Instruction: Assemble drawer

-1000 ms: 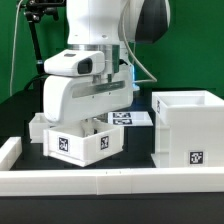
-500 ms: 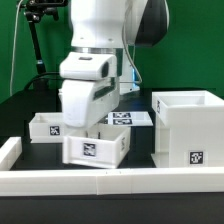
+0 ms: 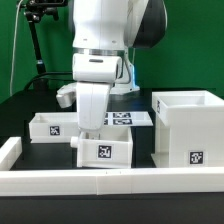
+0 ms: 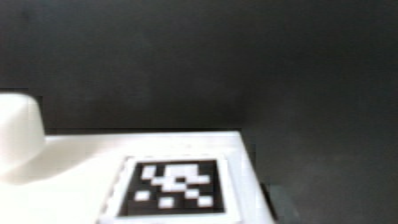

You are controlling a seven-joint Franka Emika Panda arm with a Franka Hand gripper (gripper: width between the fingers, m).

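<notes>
In the exterior view my gripper (image 3: 94, 132) is shut on a small white tray (image 3: 104, 151) with a black-and-white tag on its face, holding it just above the table. A second tagged tray (image 3: 50, 127) sits behind it, toward the exterior view's left. The tall boxy casing (image 3: 188, 128) stands at the exterior view's right, open side up, a short gap from the held tray. The wrist view shows the held tray's white surface with its tag (image 4: 178, 186) and a rounded white knob (image 4: 15, 135). My fingers do not show there.
A low white rim wall (image 3: 120, 182) runs along the front, with a side piece (image 3: 10, 150) at the exterior view's left. The marker board (image 3: 132, 118) lies flat behind the trays. A black stand (image 3: 36, 40) rises at the back left.
My gripper has carried the tray toward the exterior view's right, closer to the casing, and turned it. The second tray behind it has come more fully into view.
</notes>
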